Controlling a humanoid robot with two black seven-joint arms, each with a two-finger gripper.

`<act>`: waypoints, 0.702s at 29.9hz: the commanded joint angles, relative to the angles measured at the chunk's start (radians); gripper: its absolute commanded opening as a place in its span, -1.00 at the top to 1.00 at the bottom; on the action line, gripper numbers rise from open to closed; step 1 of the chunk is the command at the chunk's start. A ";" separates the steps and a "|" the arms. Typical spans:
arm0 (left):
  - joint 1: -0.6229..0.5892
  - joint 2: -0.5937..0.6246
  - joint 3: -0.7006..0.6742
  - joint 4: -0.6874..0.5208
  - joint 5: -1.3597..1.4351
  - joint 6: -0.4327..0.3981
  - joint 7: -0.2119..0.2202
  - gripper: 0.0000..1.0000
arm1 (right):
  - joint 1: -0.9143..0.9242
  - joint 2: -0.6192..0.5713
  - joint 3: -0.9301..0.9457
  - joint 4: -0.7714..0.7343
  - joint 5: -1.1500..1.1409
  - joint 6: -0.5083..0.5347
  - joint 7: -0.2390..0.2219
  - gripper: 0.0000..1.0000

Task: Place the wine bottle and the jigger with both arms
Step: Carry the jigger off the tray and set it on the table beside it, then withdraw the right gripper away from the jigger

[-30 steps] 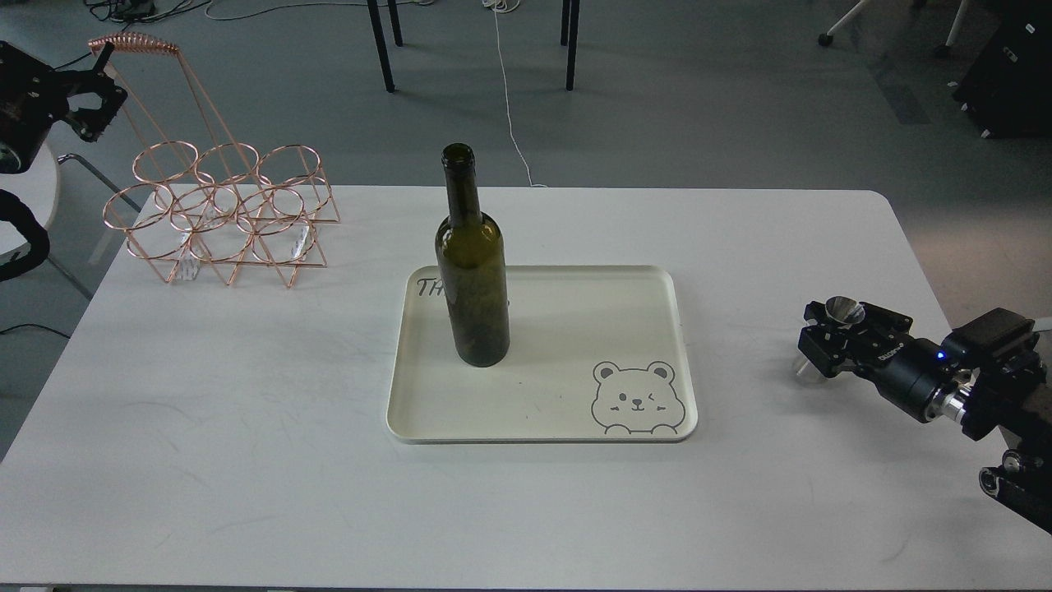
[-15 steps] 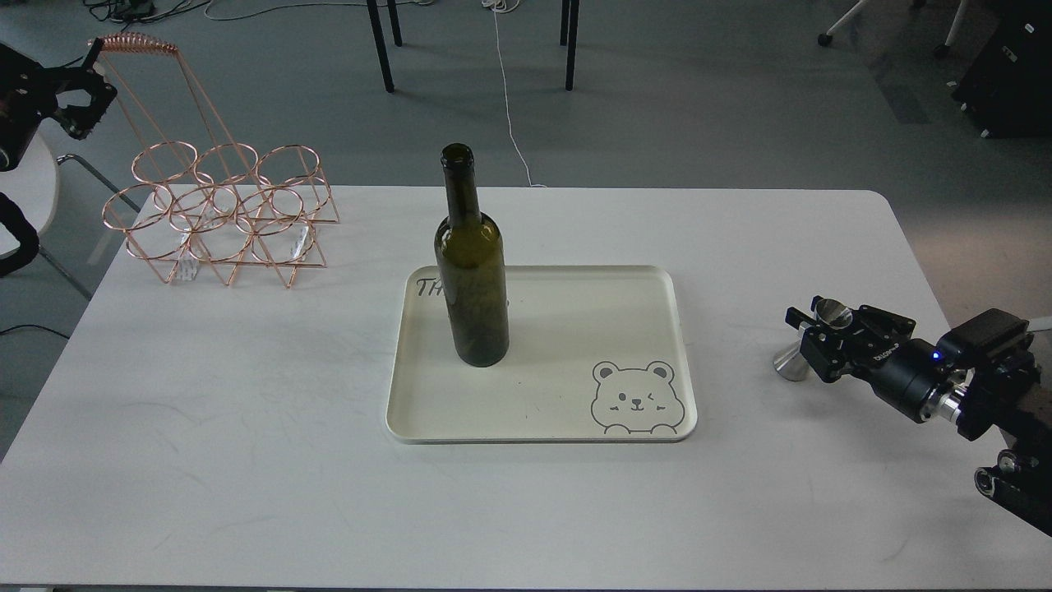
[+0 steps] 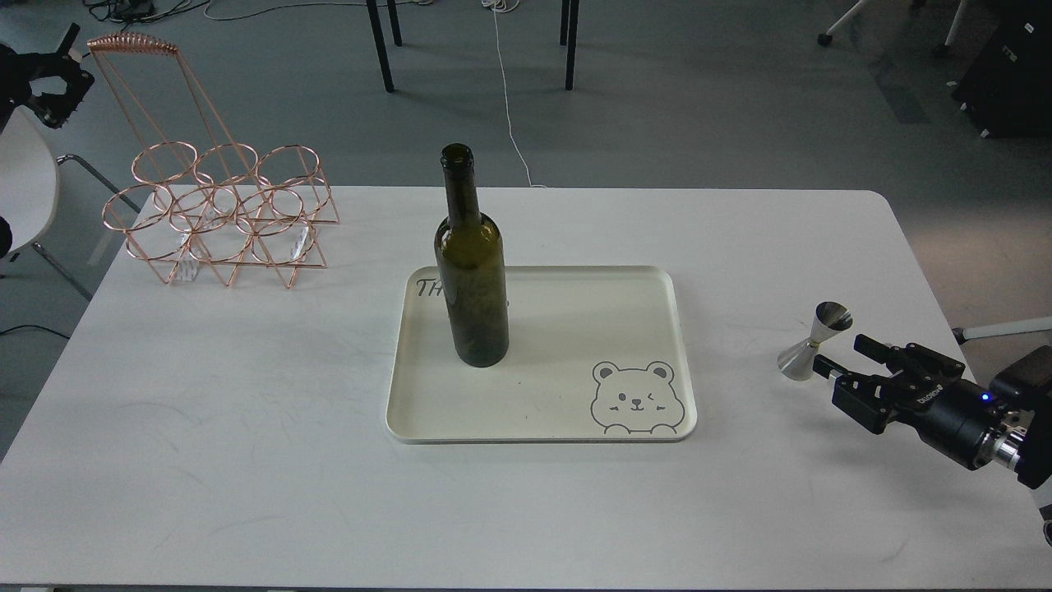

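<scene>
Your right gripper point(image 3: 840, 353) hangs parted, empty, just beside the jigger point(image 3: 814, 344) near the bench's right edge; the wine bottle point(image 3: 471, 263) stands mid-bench. Back away level, so you don't tip it.

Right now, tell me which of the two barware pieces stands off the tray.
The jigger. It stands upright on the bare table, right of the tray, just ahead of the open right hand. The bottle stands inside the tray.
</scene>
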 commanded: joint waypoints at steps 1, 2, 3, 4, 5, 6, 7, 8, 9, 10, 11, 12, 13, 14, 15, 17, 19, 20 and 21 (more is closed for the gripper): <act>0.006 0.045 0.008 -0.047 0.034 -0.007 0.010 -0.98 | -0.005 -0.072 0.003 0.074 0.105 0.000 0.000 -0.83; 0.011 0.064 0.008 -0.073 0.060 -0.007 0.010 -0.98 | -0.005 -0.092 0.004 0.099 0.156 0.000 0.000 -0.86; 0.012 0.090 0.009 -0.111 0.099 -0.007 0.010 -0.98 | -0.001 -0.117 0.006 0.126 0.217 0.000 0.000 -0.87; 0.012 0.117 0.018 -0.148 0.147 -0.010 0.009 -0.98 | 0.008 -0.140 0.004 0.151 0.278 0.000 0.000 -0.89; 0.014 0.145 0.025 -0.182 0.185 -0.010 0.009 -0.98 | 0.013 -0.155 0.004 0.168 0.326 0.000 0.000 -0.89; 0.015 0.174 0.034 -0.215 0.225 -0.013 0.007 -0.98 | 0.022 -0.169 0.004 0.177 0.364 0.000 0.000 -0.91; 0.015 0.203 0.048 -0.254 0.264 -0.015 0.007 -0.98 | 0.039 -0.178 0.004 0.179 0.397 0.000 0.000 -0.92; 0.015 0.229 0.064 -0.283 0.296 -0.015 0.007 -0.98 | 0.057 -0.183 0.004 0.177 0.420 0.000 0.000 -0.93; 0.015 0.255 0.089 -0.309 0.328 -0.015 0.006 -0.98 | 0.080 -0.186 0.004 0.170 0.438 0.000 0.000 -0.93; 0.015 0.280 0.112 -0.340 0.365 -0.015 0.001 -0.98 | 0.105 -0.189 0.004 0.165 0.461 0.000 0.000 -0.93; 0.014 0.300 0.126 -0.367 0.394 -0.015 0.003 -0.98 | 0.128 -0.194 0.004 0.163 0.484 0.000 0.000 -0.93; 0.014 0.323 0.135 -0.406 0.432 -0.013 0.003 -0.98 | 0.157 -0.200 0.006 0.160 0.519 0.028 0.000 -0.93; 0.015 0.343 0.138 -0.452 0.478 -0.013 0.001 -0.98 | 0.187 -0.206 0.009 0.150 0.562 0.057 0.000 -0.93; 0.015 0.360 0.138 -0.494 0.520 -0.010 0.001 -0.97 | 0.217 -0.206 0.011 0.140 0.598 0.082 0.000 -0.93; 0.015 0.375 0.138 -0.542 0.575 -0.004 0.000 -0.97 | 0.247 -0.205 0.014 0.125 0.637 0.109 0.000 -0.93; 0.015 0.395 0.137 -0.626 0.685 0.003 -0.003 -0.97 | 0.304 -0.197 0.017 0.087 0.704 0.157 0.000 -0.93; 0.015 0.403 0.129 -0.702 0.805 0.016 -0.003 -0.97 | 0.352 -0.191 0.026 0.039 0.757 0.198 0.000 -0.93; 0.015 0.404 0.129 -0.737 0.871 0.035 -0.003 -0.97 | 0.373 -0.177 0.033 0.012 0.786 0.220 0.000 -0.93; 0.015 0.404 0.132 -0.768 0.931 0.058 -0.003 -0.97 | 0.390 -0.153 0.040 -0.013 0.812 0.240 0.000 -0.93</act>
